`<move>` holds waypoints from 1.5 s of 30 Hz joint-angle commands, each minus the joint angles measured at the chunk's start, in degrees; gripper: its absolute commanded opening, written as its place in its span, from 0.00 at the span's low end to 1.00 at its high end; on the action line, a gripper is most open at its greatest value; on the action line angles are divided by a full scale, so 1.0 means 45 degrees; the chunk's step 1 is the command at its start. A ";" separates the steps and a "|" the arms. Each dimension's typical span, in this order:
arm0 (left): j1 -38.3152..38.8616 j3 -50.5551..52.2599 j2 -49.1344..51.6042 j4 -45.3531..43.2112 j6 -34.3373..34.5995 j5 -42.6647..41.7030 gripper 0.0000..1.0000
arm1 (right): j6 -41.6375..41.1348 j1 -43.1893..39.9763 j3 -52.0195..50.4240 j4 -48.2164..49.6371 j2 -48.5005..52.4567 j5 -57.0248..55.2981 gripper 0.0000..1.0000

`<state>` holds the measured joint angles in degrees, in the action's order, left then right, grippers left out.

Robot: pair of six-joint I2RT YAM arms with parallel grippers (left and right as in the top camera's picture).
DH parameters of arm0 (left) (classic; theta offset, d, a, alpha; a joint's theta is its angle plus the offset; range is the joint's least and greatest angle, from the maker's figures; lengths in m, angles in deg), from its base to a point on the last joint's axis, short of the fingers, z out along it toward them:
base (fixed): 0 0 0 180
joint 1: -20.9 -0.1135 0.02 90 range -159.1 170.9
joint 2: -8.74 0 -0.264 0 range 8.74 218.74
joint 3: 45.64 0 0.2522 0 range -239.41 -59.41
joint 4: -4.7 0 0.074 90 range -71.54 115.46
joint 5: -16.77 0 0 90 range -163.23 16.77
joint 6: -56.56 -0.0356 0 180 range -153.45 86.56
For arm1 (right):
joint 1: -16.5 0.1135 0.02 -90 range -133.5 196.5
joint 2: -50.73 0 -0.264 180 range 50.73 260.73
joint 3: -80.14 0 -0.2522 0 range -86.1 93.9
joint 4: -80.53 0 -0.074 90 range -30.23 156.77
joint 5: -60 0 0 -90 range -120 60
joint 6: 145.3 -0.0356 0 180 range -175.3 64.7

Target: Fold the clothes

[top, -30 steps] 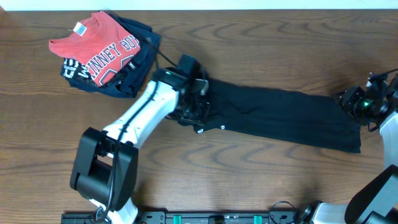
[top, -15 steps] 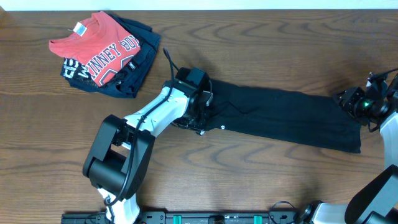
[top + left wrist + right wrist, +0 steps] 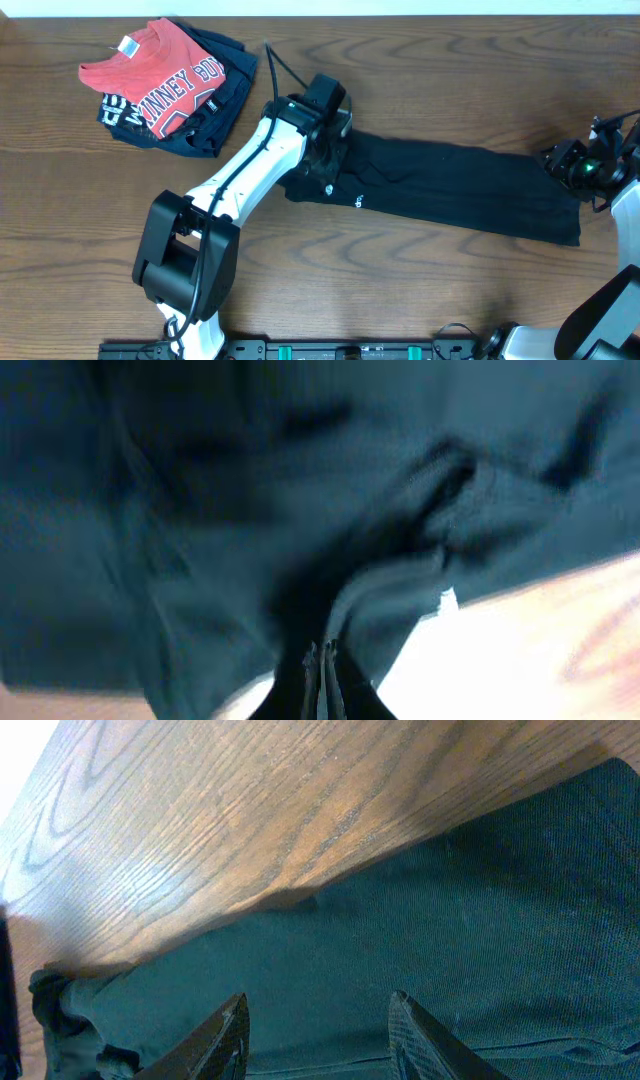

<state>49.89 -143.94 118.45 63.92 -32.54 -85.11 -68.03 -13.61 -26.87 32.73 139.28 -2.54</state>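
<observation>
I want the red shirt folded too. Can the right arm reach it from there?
Probably not. The right gripper sits at the far right over the black T-shirt, while the red shirt lies far left, beyond the left arm.

The left claw (image 3: 322,660), spread wide a second ago, has been clamped onto a fold of the black T-shirt (image 3: 460,185), now pinched between its jaws. The claw has been carried slightly farther from the robot, and the shirt edge beneath it drawn along.
</observation>
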 commanded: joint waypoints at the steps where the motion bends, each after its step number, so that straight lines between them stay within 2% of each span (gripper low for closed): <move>1: -0.0019 -0.0277 -0.0306 -0.0772 -0.0923 0.0952 0.07 | 0.0228 0.0092 -0.0005 -0.0005 -0.0058 0.0170 0.43; 8: -0.0019 -0.0607 -0.0306 -0.2900 -0.1341 0.1234 0.07 | 0.0223 0.0092 -0.0005 -0.0117 -0.0058 -0.0155 0.43; 10: -0.0019 -0.0627 -0.0306 -0.2623 -0.1229 0.1209 0.07 | 0.0223 0.0092 -0.0005 -0.0165 -0.0058 -0.0155 0.43; 12: -0.0015 -0.0627 -0.0306 -0.1481 -0.1030 0.1083 0.08 | 0.0233 0.0087 -0.0005 -0.0248 -0.0058 -0.0165 0.43; 16: -0.0005 -0.0408 -0.0301 0.1472 0.0131 0.1078 0.33 | 0.0228 0.0092 -0.0005 -0.0296 -0.0058 -0.0160 0.44; 19: 0.0000 0.0267 -0.0301 0.2608 0.0597 0.0942 0.43 | 0.0228 0.0092 -0.0005 -0.0277 -0.0058 -0.0160 0.44; 25: 0.0005 0.2463 -0.0301 0.1205 0.0583 -0.0379 0.54 | 0.0228 0.0087 -0.0005 -0.0282 -0.0058 -0.0165 0.45; 30: 0.0039 0.3016 -0.0301 0.0131 0.0583 -0.0933 0.57 | 0.0228 0.0092 -0.0005 -0.0296 -0.0058 -0.0160 0.45; 31: 0.0053 0.3079 -0.0301 -0.0024 0.0583 -0.0933 0.56 | 0.0228 0.0092 -0.0005 -0.0296 -0.0058 -0.0160 0.45; 33: 0.0053 0.3094 -0.0301 -0.0160 0.0588 -0.0933 0.41 | 0.0228 0.0092 -0.0005 -0.0296 -0.0058 -0.0160 0.45; 35: 0.0053 0.3089 -0.0306 -0.0384 0.0583 -0.0937 0.20 | 0.0228 0.0092 -0.0005 -0.0301 -0.0058 -0.0160 0.45; 36: 0.0053 0.3084 -0.0306 -0.0500 0.0588 -0.0937 0.06 | 0.0228 0.0092 -0.0005 -0.0291 -0.0058 -0.0160 0.45; 40: 0.0039 0.2472 -0.0389 -0.0131 0.0389 -0.0933 0.06 | 0.0228 0.0087 -0.0005 -0.0287 -0.0058 -0.0160 0.45; 45: 0.0029 0.0175 -0.0772 0.1156 -0.0971 -0.0782 0.06 | 0.0228 0.0092 -0.0005 -0.0243 -0.0058 -0.0160 0.45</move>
<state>49.94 -136.37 117.75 68.42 -32.54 -88.49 -68.03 -13.61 -26.87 31.59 139.28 -3.02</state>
